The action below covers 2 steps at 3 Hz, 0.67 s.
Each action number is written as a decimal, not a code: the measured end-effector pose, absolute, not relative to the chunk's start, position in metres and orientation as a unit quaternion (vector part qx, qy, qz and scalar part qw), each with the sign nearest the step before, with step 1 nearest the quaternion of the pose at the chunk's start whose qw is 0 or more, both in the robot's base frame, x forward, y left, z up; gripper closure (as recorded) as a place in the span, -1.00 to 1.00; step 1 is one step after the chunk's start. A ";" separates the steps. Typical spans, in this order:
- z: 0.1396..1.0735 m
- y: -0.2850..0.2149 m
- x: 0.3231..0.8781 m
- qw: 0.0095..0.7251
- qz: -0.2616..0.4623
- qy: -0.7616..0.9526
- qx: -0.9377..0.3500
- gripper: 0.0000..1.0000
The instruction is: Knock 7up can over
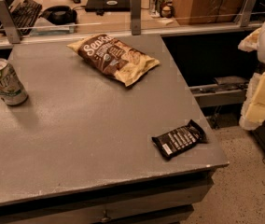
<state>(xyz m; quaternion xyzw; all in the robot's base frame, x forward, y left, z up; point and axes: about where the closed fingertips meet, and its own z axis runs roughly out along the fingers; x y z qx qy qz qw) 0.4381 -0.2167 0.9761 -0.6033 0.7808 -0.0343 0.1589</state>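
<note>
The 7up can (5, 82) stands upright at the far left edge of the grey table (90, 134). It has a pale white-green body, and its silver top with the pull tab faces up. My gripper (263, 90) shows as pale yellow and white parts at the right edge of the view. It is off the table's right side, far from the can and touching nothing.
A tan-and-brown snack bag (115, 57) lies at the table's back middle. A dark candy bar wrapper (179, 139) lies near the front right corner. Beyond a rail with posts (135, 13) is a desk with a keyboard (24, 12), headphones and cans.
</note>
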 end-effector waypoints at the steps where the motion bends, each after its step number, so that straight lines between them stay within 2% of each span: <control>1: 0.976 -0.211 0.440 0.162 -0.033 0.779 -0.605 -1.00; 2: 0.980 -0.149 0.459 0.202 -0.019 0.754 -0.624 -1.00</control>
